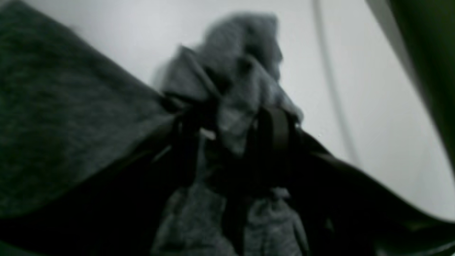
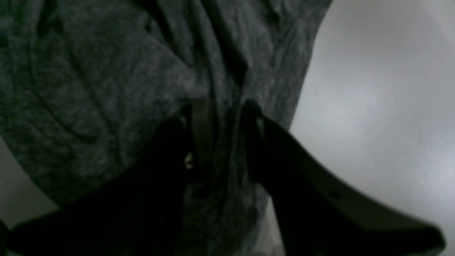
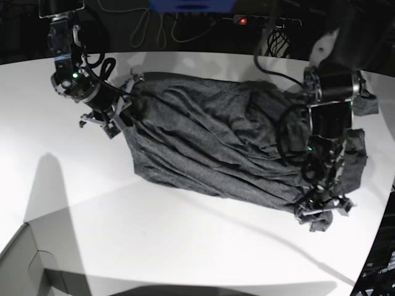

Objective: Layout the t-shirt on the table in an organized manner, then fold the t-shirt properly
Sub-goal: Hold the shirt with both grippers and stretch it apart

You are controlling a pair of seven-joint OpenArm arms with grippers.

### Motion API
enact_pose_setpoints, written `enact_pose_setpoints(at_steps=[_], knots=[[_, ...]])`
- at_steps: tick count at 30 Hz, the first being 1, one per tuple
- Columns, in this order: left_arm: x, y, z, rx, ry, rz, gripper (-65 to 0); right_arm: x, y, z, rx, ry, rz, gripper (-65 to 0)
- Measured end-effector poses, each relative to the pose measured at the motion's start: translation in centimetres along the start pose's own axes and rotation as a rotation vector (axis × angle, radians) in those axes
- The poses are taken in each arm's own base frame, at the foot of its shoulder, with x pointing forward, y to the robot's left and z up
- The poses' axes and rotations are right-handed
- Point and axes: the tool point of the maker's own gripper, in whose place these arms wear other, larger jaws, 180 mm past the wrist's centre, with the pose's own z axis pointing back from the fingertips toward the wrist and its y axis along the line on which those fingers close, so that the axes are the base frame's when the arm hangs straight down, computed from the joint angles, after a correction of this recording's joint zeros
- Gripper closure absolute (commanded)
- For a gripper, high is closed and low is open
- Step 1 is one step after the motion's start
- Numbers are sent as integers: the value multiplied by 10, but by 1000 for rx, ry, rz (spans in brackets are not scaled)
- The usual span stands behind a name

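Observation:
The dark grey t-shirt lies wrinkled and stretched across the white table, running from upper left to lower right. In the base view my right gripper is at the shirt's upper left end, shut on a bunched edge. Up close, the t-shirt fills the gap of the right gripper. My left gripper is closing on the lower right end near the table's curved edge. In the left wrist view, a wad of t-shirt pokes up through the closing left gripper.
A grey box corner juts in at the bottom left. Cables and a power strip with a red light lie beyond the table's far edge. The table's curved right edge runs close to the left arm.

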Motion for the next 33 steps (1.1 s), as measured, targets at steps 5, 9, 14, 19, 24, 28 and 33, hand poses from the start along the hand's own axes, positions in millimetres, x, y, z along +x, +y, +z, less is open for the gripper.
enact_pose_setpoints(at_steps=[5,9,14,19,24,28,33], knots=[[1,-7,1,-13,-12,2,-2,-7,-8,5,-12,23,17,-155],[20,-29,4,-66,-58,11,0,-6,-7,4,-9,20,15,-155],[70,-53,14,-141,-143,8,-1,-6,-7,4,-11,21,15,-155],[128,-70,29,-206,-262,-3,-1,-6,-7,4,-11,17,15,-155],[136,-59,31,-193,-271,-18,-1,-5,-7,4,-9,15,12,-155],[129,-53,30,-183,-265,-25,-4,-6,-7,4,-8,16,10,-155],[93,-32,28,-153,-209,-43,-5,-7,-7,4,-9,19,11,-155]])
